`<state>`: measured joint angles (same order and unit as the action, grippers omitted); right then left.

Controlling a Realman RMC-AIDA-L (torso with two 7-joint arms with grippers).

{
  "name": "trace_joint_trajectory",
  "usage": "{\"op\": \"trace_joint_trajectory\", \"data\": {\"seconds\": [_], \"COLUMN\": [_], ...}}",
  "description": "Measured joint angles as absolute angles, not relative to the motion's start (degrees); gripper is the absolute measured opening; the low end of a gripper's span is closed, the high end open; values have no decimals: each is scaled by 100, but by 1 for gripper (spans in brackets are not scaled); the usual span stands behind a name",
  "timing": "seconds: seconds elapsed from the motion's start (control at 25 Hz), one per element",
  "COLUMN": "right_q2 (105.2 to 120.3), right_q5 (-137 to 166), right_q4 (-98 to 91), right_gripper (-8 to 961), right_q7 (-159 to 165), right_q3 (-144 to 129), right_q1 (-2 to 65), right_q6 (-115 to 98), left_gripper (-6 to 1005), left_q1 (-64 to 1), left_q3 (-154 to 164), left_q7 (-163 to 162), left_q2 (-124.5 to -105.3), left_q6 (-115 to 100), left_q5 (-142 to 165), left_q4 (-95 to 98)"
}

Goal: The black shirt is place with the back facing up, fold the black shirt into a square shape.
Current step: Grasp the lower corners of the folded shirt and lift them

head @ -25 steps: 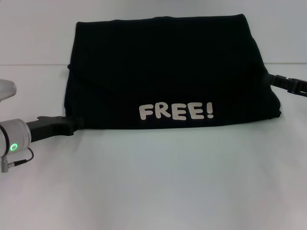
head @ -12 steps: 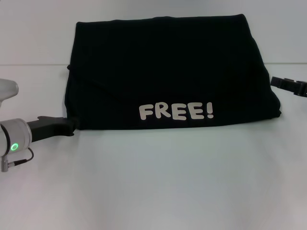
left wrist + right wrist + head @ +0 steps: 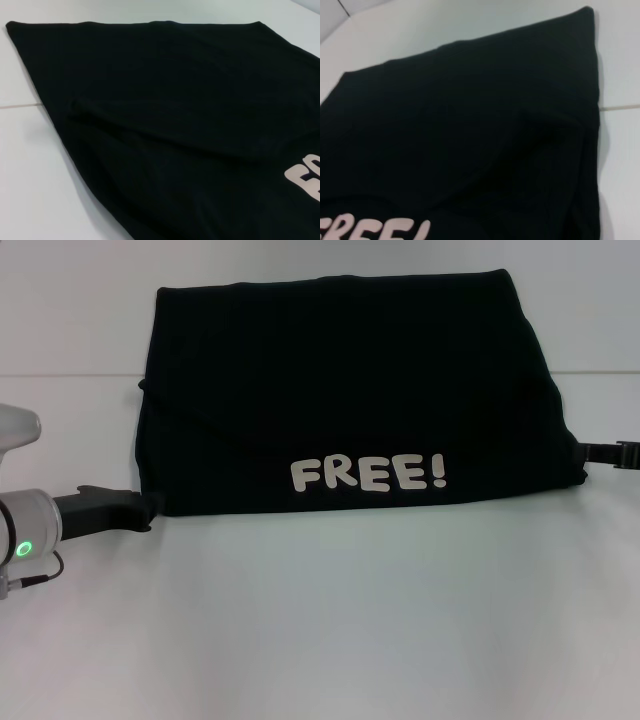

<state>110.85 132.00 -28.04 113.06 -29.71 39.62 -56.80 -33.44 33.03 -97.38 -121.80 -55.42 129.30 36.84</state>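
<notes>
The black shirt [image 3: 350,390] is lying folded into a wide band on the white table [image 3: 330,620], "FREE!" print [image 3: 368,474] showing near. My left gripper [image 3: 140,508] is sitting at its near-left corner, my right gripper [image 3: 610,453] at its right edge; I cannot tell how either pair of jaws stands.

The left arm reaches in low from 8 o'clock, its grey wrist cuff showing a lit green ring, the dark forearm lying nearly level and pointing toward 3 o'clock. The left claw [image 3: 148,505] sits at the end of it, its fingers hard to make out. Over at 3 o'clock only the tip of the right claw [image 3: 605,452] pokes in, low and level.
</notes>
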Motion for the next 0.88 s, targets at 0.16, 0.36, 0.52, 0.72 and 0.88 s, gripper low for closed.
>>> {"op": "trace_joint_trajectory", "data": {"seconds": [0.16, 0.36, 0.52, 0.72, 0.88], "right_q2": [11139, 11242, 11332, 11344, 11346], "right_q5": [13228, 13235, 13235, 13233, 13214], "right_q4": [-2763, -2699, -2575, -2390, -2369], "right_gripper": [537, 538, 538, 446, 297], "right_q7": [11306, 11322, 11291, 11299, 11318], "right_q3": [-3001, -3021, -3029, -3041, -3014], "right_q1": [4009, 4072, 4119, 4110, 4063], "right_q6": [-5507, -5298, -5116, -4840, -4793], "left_gripper": [-2, -2, -2, -2, -2], "left_q1": [-3365, -3374, -3386, -3394, -3395], "left_q3": [3285, 3264, 3261, 3261, 3261], "left_q7": [-9738, -9738, -9738, -9738, -9738], "left_q2": [-12175, -12172, -12171, -12165, -12164], "left_q6": [-5542, -5514, -5495, -5487, -5483], "left_q5": [12935, 12938, 12938, 12938, 12937], "left_q4": [3690, 3692, 3692, 3692, 3692]}}
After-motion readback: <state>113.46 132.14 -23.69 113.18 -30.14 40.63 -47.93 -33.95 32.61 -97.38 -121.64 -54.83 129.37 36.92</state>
